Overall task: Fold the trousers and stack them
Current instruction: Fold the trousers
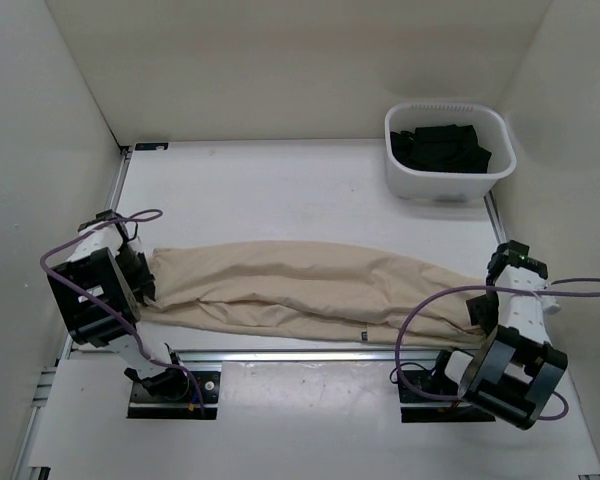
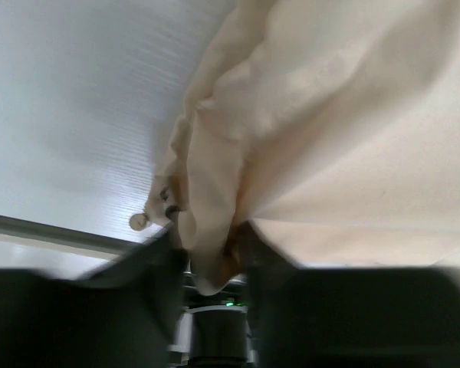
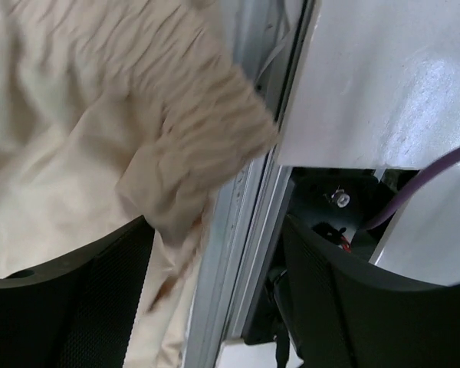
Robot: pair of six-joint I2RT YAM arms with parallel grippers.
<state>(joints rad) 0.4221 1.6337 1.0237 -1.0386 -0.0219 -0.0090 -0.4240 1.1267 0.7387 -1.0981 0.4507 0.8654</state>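
Observation:
The beige trousers [image 1: 300, 290] lie stretched in a long band across the near part of the table, from the left arm to the right arm. My left gripper [image 1: 145, 280] is at their left end. In the left wrist view it [image 2: 211, 264] is shut on a bunched fold of the trousers [image 2: 330, 138], with a small button beside the pinch. My right gripper [image 1: 483, 312] is at their right end. In the right wrist view it [image 3: 218, 276] is open, and the gathered end of the trousers [image 3: 100, 115] lies against its left finger [image 3: 77, 299], not clamped.
A white basket [image 1: 440, 185] holding dark clothes [image 1: 442, 148] stands at the back right. An aluminium rail [image 1: 280, 355] runs along the near table edge just below the trousers, also seen in the right wrist view [image 3: 238, 253]. White walls enclose the table on three sides.

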